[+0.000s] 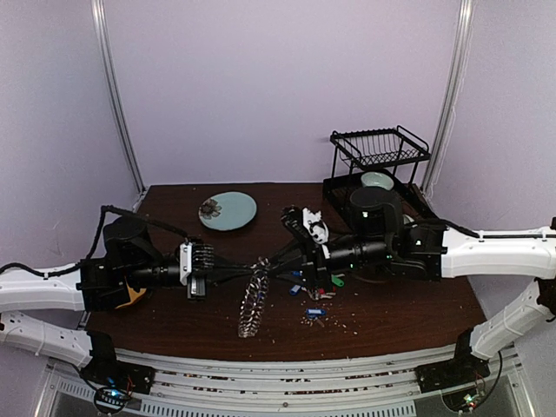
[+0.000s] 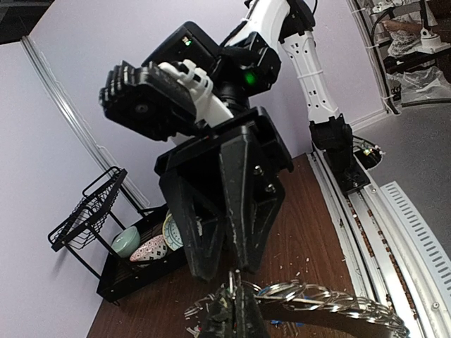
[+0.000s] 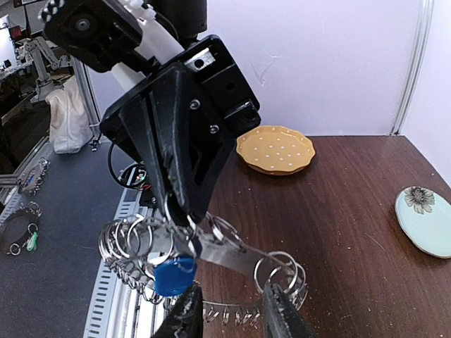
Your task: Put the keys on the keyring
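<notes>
right wrist view: left gripper (image 3: 184, 211) clamped on the keyring (image 3: 232, 257), holding it up mid-table so its loops hang free; right gripper (image 3: 231, 299) half-parted below, pinching nothing, beside a blue-tagged key (image 3: 175, 274), probably for threading; in the top view, spare keys (image 1: 314, 313) lie just right.

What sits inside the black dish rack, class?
In the dish rack, the lower tray holds a pale green bowl, a red-patterned bowl and an upright plate. The right gripper hides the rest.

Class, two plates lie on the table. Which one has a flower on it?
The pale blue plate: a flower is printed near its rim. The yellow plate has only white dots.
</notes>
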